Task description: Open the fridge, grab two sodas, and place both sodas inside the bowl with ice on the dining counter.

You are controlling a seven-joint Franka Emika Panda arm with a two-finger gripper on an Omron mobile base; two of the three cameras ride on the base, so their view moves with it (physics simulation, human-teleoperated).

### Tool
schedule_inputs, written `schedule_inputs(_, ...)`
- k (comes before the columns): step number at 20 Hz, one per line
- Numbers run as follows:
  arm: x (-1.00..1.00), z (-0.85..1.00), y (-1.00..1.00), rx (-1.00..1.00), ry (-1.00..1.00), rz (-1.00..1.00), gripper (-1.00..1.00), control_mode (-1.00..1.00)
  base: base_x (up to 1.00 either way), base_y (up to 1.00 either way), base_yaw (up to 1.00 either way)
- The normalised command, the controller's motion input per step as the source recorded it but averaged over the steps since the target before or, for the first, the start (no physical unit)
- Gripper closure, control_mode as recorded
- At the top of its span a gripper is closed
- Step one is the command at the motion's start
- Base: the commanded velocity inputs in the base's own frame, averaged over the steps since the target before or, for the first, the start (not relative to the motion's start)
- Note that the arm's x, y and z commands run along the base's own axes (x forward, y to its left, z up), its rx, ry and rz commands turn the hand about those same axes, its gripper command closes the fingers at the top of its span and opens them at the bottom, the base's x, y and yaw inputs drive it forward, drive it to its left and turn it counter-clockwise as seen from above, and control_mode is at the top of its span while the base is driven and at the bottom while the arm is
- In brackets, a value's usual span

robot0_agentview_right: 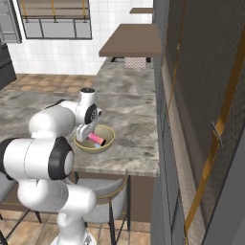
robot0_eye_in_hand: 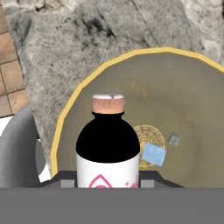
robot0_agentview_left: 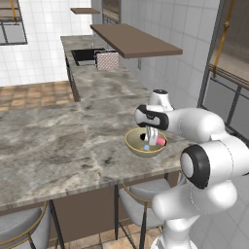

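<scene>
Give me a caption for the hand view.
Gripper holding a soda bottle over the yellow-rimmed bowl.

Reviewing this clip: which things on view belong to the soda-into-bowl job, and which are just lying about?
Job:
- soda bottle, held in the shut gripper
- bowl
- dining counter
- ice cube in the bowl

Lying about:
- wooden shelf
- sink
- stools
</scene>
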Motion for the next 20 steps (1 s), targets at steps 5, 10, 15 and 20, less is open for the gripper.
schedule_inputs(5, 0.02, -0.09, 0.01, 0.00, 0.00, 0.02, 1.00, -1.00, 0.00, 0.00, 0.00)
schedule_inputs(10, 0.01, -0.12, 0.03, 0.00, 0.00, 0.02, 1.00, -1.00, 0.00, 0.00, 0.00)
schedule_inputs(15, 0.00, -0.13, 0.07, 0.00, 0.00, 0.02, 1.00, -1.00, 0.00, 0.00, 0.00)
schedule_inputs(20, 0.00, -0.18, 0.19, -0.02, 0.00, 0.01, 1.00, -1.00, 0.00, 0.00, 0.00)
